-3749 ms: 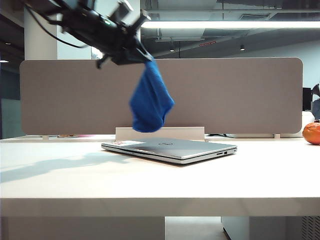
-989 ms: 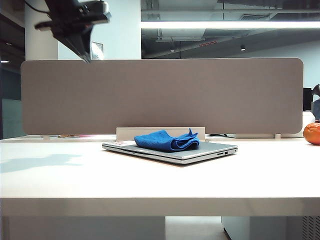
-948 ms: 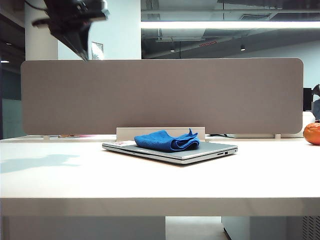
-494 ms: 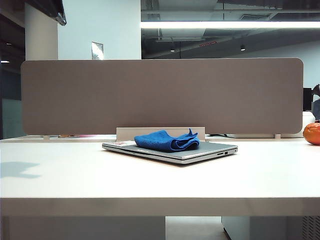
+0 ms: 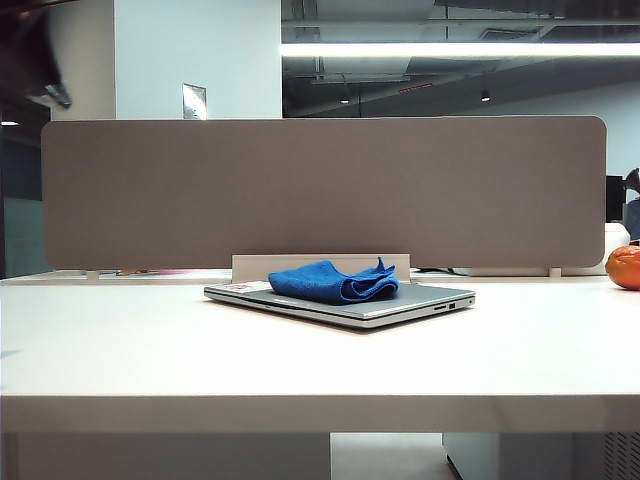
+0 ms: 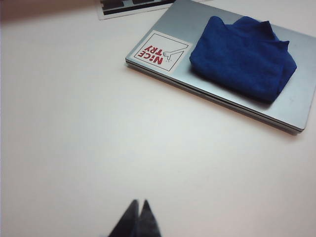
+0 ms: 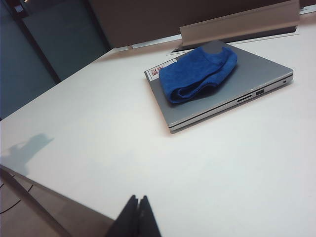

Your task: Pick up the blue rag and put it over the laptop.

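The blue rag [image 5: 333, 281] lies bunched on the closed silver laptop [image 5: 400, 303] at the table's middle, covering part of the lid. The left wrist view shows the rag [image 6: 243, 57] on the laptop [image 6: 306, 98] beside a white-red sticker [image 6: 161, 51]. My left gripper [image 6: 138, 203] is shut and empty, above bare table well away from the laptop. In the exterior view only a blurred dark part of the left arm [image 5: 40, 70] shows at the upper left. My right gripper [image 7: 138, 198] is shut and empty over the table's near edge; its view shows rag [image 7: 197, 73] and laptop [image 7: 256, 69].
A grey partition [image 5: 320, 190] runs along the table's back, with a white strip [image 5: 320, 266] at its foot behind the laptop. An orange round object [image 5: 624, 266] sits at the far right edge. White tabletop [image 5: 300, 360] lies in front of the laptop.
The rag, once hanging from the left gripper above the laptop, lies on the lid. Over the last second the left arm has pulled away to the upper left, almost out of the exterior view.
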